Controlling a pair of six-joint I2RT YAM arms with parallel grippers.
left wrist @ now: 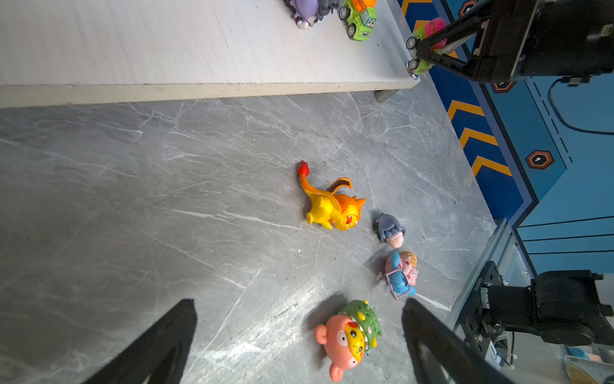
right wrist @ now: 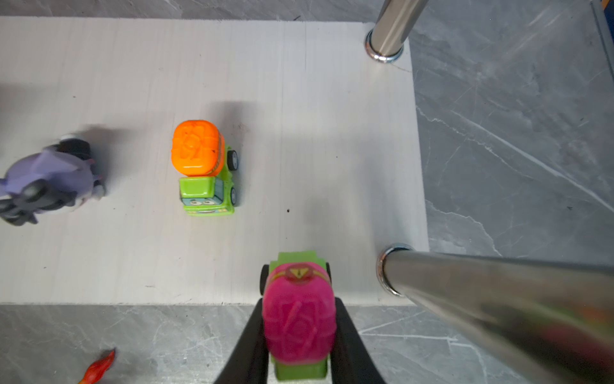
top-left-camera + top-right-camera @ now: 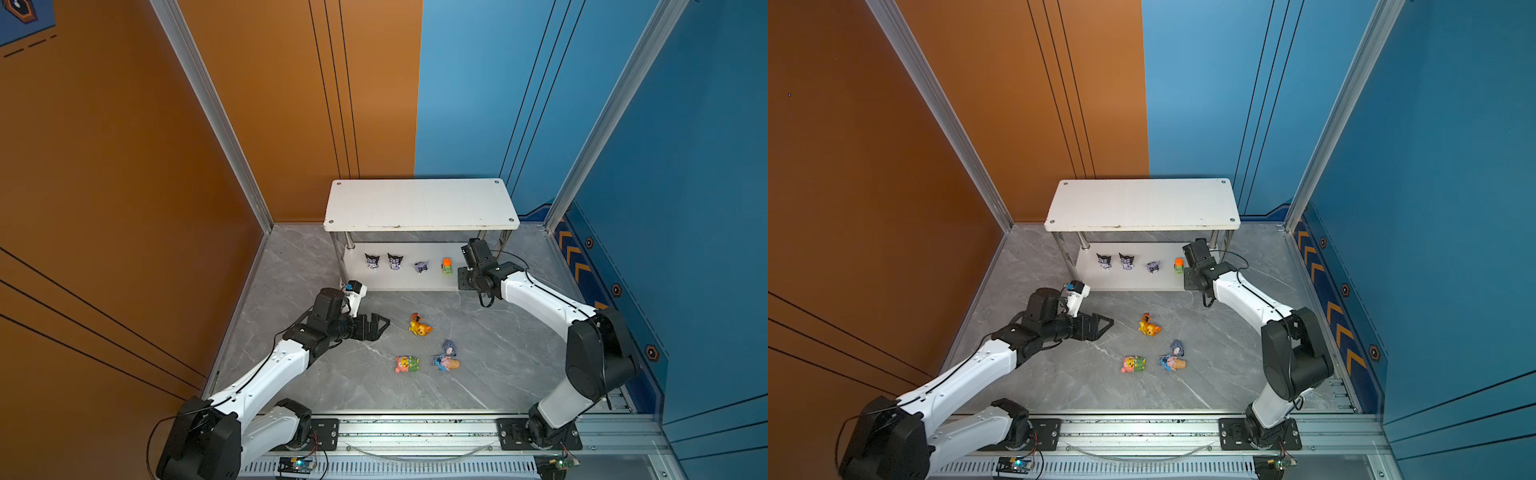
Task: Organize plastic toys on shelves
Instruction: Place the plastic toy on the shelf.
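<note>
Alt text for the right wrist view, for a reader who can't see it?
The right gripper is shut on a pink-topped green car at the edge of the white shelf board. An orange-topped green car and a purple figurine are on it.

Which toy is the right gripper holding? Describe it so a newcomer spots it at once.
Find the white two-tier shelves, then the right end of the lower board, beside a chrome leg. There the right gripper is shut on the pink-topped green car. Its pink dome sets it apart from the orange-topped green car standing on the board nearby.
</note>
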